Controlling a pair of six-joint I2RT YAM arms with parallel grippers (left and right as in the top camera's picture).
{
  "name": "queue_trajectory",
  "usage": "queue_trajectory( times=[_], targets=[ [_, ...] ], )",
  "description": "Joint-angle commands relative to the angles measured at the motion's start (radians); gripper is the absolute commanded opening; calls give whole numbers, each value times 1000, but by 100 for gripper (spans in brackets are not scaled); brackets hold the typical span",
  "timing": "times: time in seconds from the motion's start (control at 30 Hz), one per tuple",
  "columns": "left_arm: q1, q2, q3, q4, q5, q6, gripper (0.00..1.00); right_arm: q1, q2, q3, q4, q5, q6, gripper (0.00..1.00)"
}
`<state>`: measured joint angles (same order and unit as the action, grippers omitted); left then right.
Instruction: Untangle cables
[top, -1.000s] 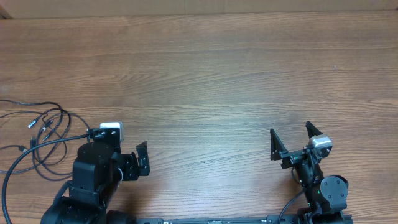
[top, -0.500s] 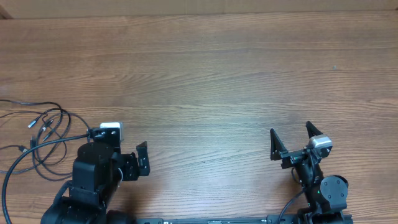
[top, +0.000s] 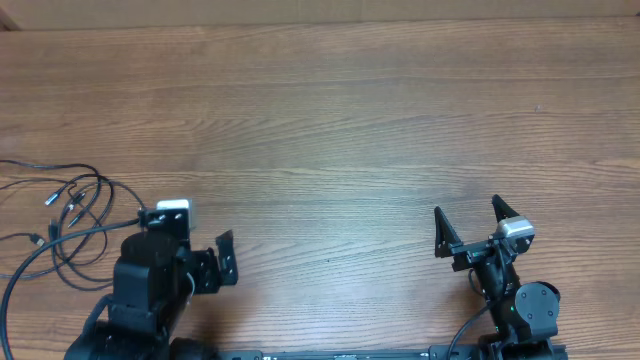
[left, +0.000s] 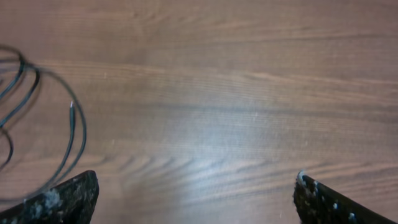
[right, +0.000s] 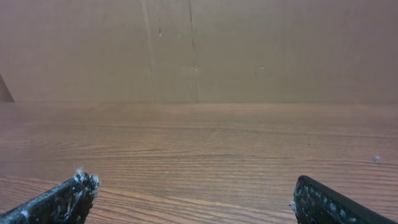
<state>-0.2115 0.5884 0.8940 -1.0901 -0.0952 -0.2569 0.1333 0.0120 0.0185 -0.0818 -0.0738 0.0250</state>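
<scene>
The cables (top: 72, 218) lie at the far left of the overhead frame, a little below mid-height, on the bare wooden table (top: 330, 120). They are thin black cords in loose loops that cross each other several times. A couple of long strands run off the left edge. Small pale plug tips show near the top of the heap. At this size I cannot tell whether the cords are knotted or only laid over one another.

The left gripper (left: 193, 204) sits in the lower left of the overhead frame, just right of the heap. Its jaws are spread wide and hold nothing. Its wrist view shows only plain wood between the fingertips, with several cable loops and a loose cord end at the left. The gripper is near the cords but not touching them.

The right gripper (top: 469, 221) is in the lower right, well apart from the cables. Its jaws are also spread wide and empty, facing bare wood.

I judge the task barely begun. No cord has been pulled out or laid on its own, and the whole heap is in one place. All the separating is left to do, and the left arm is the nearer one for a first pick.
</scene>
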Motion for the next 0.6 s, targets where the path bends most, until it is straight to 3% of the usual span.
queue_trajectory(
  times=[0.0,0.17,0.3,0.57],
  targets=[
    [38,-52,-9,-44,55,-13,99,5,-9,-11,4,8,-8,100],
    [95,-121,-10,-122,84,-13,99,5,-9,-11,4,8,-7,100],
    [128,-172,-37,-100,58,-8,99,5,-9,-11,4,8,-7,100],
    [162,-312,-260,146,77,-9,100,5,-9,-11,4,8,-7,100]
  ],
)
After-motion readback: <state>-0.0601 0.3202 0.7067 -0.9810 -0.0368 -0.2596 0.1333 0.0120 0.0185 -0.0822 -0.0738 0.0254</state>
